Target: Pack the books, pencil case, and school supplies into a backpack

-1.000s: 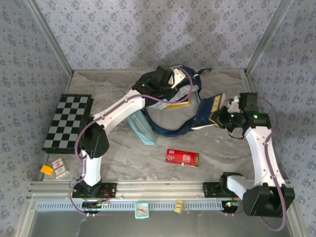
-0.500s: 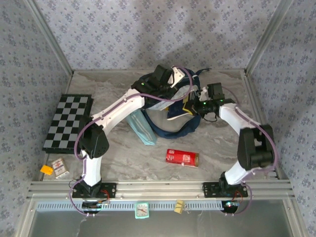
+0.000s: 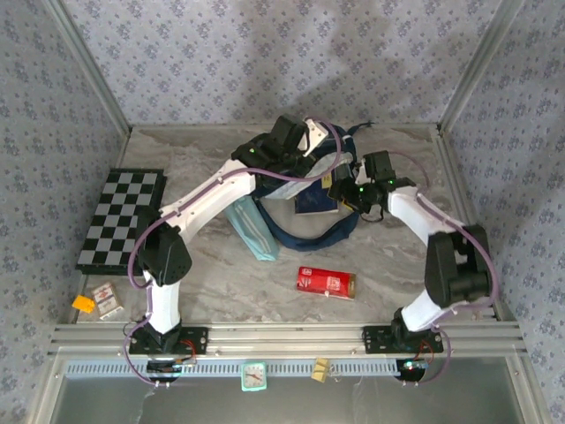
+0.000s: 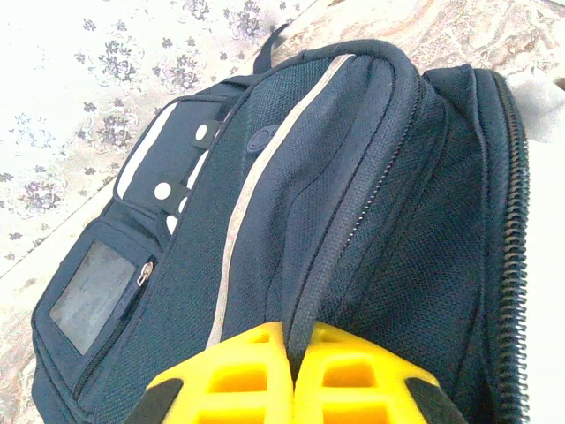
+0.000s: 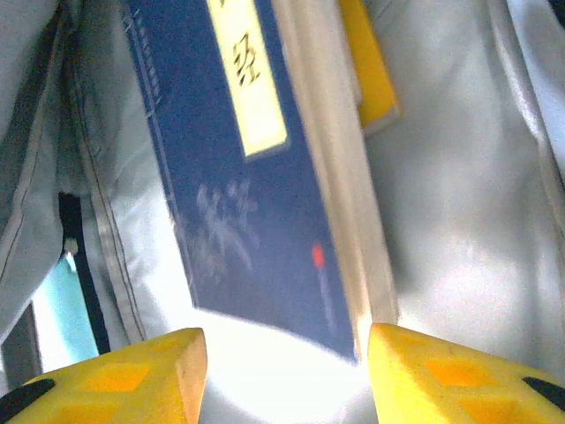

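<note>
Thin navy book (image 5: 256,221) w/ yellow label lies flat on the pale lining inside the backpack (image 4: 353,221). Its near corner sits btwn the right gripper (image 5: 282,371) jaws, which stand apart, not gripping. Left gripper (image 4: 291,380) is clenched on backpack fabric.

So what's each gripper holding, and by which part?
Left gripper pinches the backpack by a fabric fold beside a zipper. Right gripper is open over the book, holding nothing.

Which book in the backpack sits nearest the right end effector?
The navy blue book with the yellow label, just ahead of the right end effector; the yellow book lies farther in.
</note>
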Action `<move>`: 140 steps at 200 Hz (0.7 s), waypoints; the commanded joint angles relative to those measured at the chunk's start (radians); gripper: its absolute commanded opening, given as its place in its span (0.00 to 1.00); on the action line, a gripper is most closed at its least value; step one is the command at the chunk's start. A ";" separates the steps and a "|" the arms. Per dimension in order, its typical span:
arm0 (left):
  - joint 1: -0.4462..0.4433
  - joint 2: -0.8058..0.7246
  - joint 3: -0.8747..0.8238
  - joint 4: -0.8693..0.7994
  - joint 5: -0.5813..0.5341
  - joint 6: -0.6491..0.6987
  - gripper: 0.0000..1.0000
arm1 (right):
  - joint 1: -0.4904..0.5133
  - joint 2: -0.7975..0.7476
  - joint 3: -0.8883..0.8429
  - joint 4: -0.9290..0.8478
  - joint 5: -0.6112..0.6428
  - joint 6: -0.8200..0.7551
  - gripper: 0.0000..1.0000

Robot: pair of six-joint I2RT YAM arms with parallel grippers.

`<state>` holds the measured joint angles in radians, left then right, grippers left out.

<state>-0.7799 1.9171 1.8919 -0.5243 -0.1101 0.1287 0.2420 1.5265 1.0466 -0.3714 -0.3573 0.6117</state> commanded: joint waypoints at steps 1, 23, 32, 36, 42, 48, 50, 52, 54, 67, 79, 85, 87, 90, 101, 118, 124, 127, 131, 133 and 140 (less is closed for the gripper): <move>-0.001 -0.102 0.023 0.090 0.017 -0.040 0.00 | 0.033 -0.079 -0.075 -0.093 0.145 0.006 0.46; -0.001 -0.100 0.021 0.093 0.007 -0.047 0.00 | 0.109 -0.066 -0.143 0.033 0.122 0.080 0.34; -0.001 -0.101 0.022 0.094 0.007 -0.052 0.00 | 0.134 -0.037 -0.144 0.084 0.117 0.099 0.27; 0.000 -0.100 0.021 0.095 0.007 -0.055 0.00 | 0.146 -0.025 -0.144 0.115 0.113 0.105 0.25; 0.000 -0.098 0.018 0.098 0.004 -0.057 0.00 | 0.161 -0.006 -0.140 0.157 0.112 0.114 0.22; 0.000 -0.095 0.019 0.099 -0.002 -0.064 0.00 | 0.176 0.011 -0.141 0.204 0.120 0.122 0.19; 0.000 -0.094 0.021 0.099 -0.005 -0.067 0.00 | 0.181 0.018 -0.140 0.221 0.125 0.123 0.18; 0.000 -0.093 0.021 0.098 -0.009 -0.071 0.00 | 0.185 0.024 -0.140 0.231 0.130 0.124 0.17; -0.001 -0.092 0.022 0.097 -0.010 -0.074 0.00 | 0.188 0.029 -0.140 0.250 0.138 0.125 0.16; 0.002 -0.085 0.027 0.095 -0.018 -0.096 0.00 | 0.199 0.077 -0.126 0.324 0.187 0.135 0.07; 0.004 -0.081 0.029 0.096 -0.019 -0.111 0.00 | 0.193 0.117 -0.122 0.411 0.209 0.152 0.01; 0.006 -0.079 0.030 0.094 -0.022 -0.120 0.00 | 0.190 0.131 -0.129 0.472 0.225 0.155 0.00; 0.006 -0.079 0.029 0.095 -0.022 -0.122 0.00 | 0.189 0.136 -0.132 0.494 0.231 0.156 0.00; 0.007 -0.078 0.029 0.094 -0.022 -0.127 0.00 | 0.189 0.141 -0.136 0.527 0.241 0.155 0.00; 0.007 -0.075 0.029 0.092 -0.021 -0.142 0.00 | 0.184 0.160 -0.148 0.638 0.278 0.148 0.01; 0.011 -0.069 0.036 0.081 -0.023 -0.163 0.00 | 0.165 0.203 -0.152 0.780 0.263 0.155 0.01; 0.012 -0.069 0.037 0.080 -0.018 -0.168 0.00 | 0.154 0.223 -0.141 0.818 0.223 0.154 0.01; 0.013 -0.067 0.036 0.078 -0.016 -0.169 0.00 | 0.151 0.233 -0.134 0.829 0.206 0.149 0.01; 0.013 -0.067 0.033 0.079 -0.014 -0.170 0.00 | 0.147 0.245 -0.123 0.829 0.187 0.144 0.01; 0.014 -0.067 0.031 0.082 -0.014 -0.171 0.00 | 0.146 0.248 -0.117 0.825 0.182 0.142 0.02; 0.016 -0.066 0.029 0.084 -0.013 -0.175 0.00 | 0.145 0.254 -0.101 0.797 0.173 0.133 0.02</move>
<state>-0.7750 1.9160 1.8874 -0.5240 -0.1097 0.0162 0.4065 1.7348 0.9047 0.2741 -0.1535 0.7490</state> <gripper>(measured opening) 0.058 0.054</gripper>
